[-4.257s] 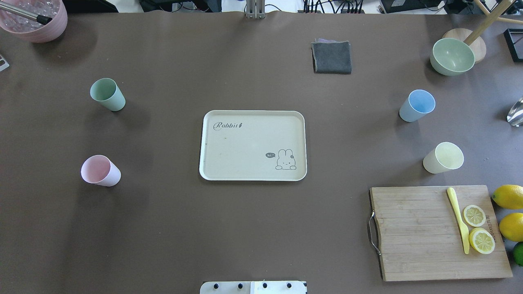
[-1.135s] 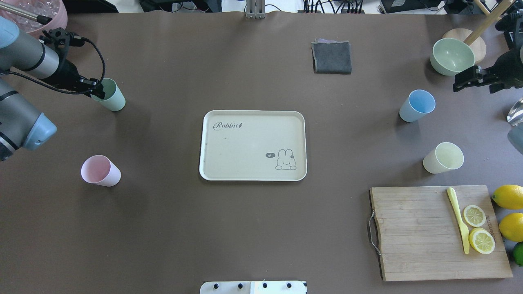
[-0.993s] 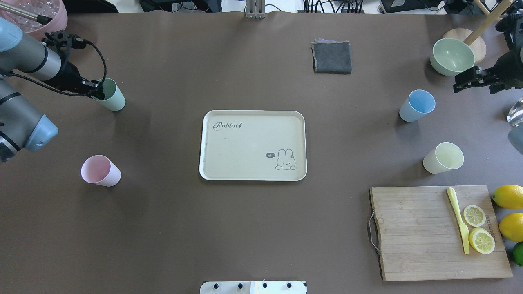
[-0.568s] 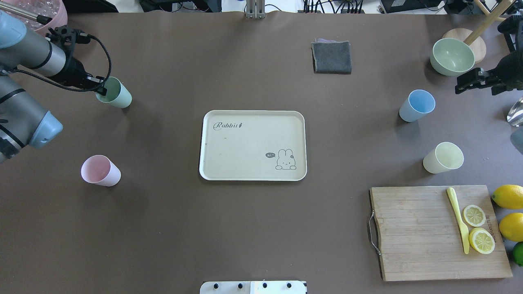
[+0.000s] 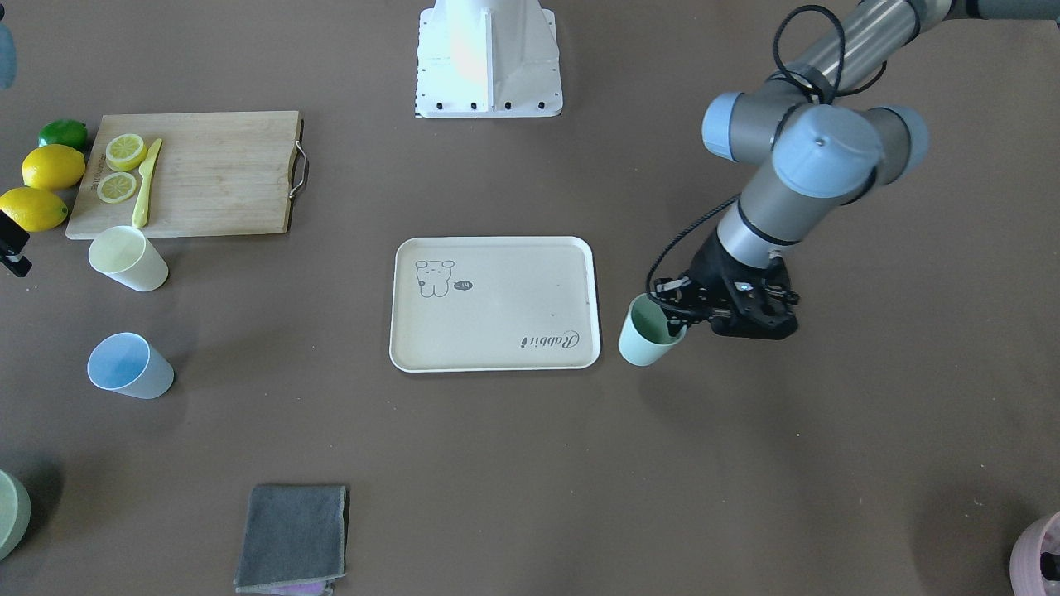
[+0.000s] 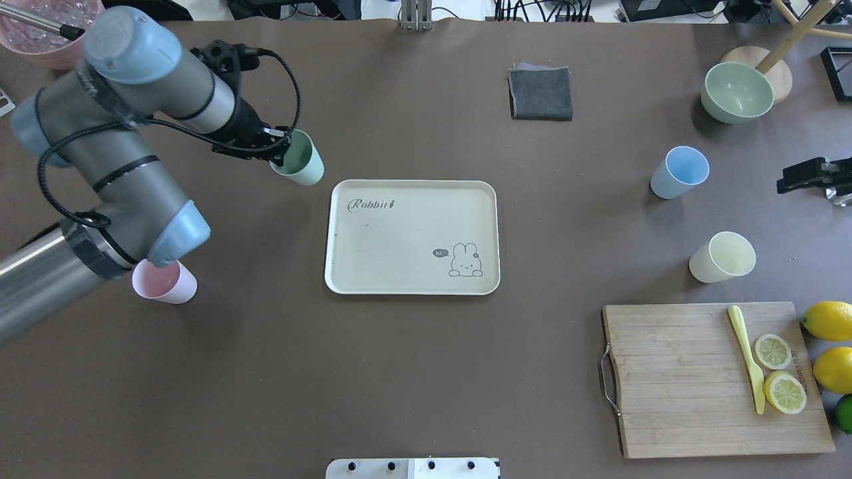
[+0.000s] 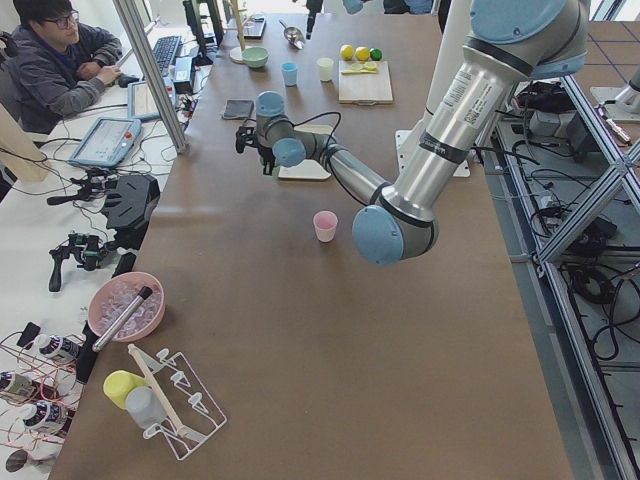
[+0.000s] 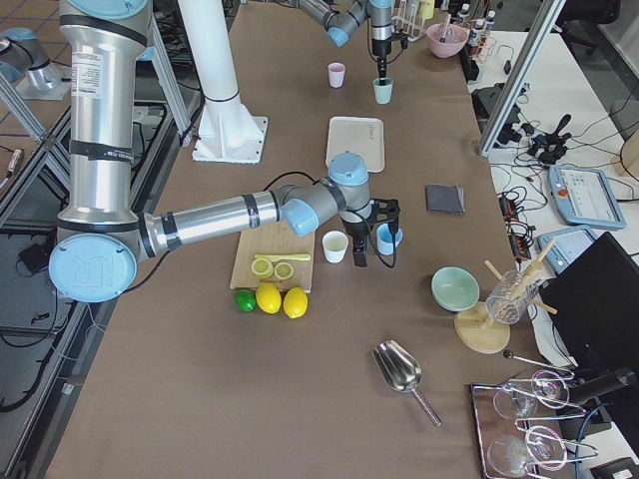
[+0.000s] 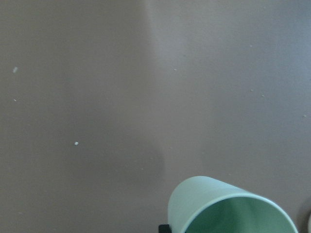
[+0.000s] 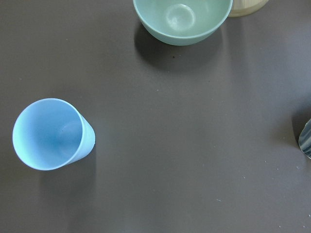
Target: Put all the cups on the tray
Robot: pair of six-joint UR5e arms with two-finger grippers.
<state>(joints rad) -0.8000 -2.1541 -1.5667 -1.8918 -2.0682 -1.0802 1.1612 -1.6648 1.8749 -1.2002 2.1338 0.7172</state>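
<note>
Probably light and stiff, the mint green cup (image 6: 303, 166) is being held at its rim by the clenched left tool (image 6: 282, 149), just beside the tray (image 6: 399, 233); the right tool (image 6: 789, 183) is released.

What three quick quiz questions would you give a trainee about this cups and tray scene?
1. True or false: the mint green cup already stands on the tray.
2. Which cup is the left gripper shut on? A pale pink, B mint green, C none at all.
3. How many cups stand to the robot's right of the tray?
Key: 1 false; 2 B; 3 two, the light blue cup and the pale yellow cup.
</note>
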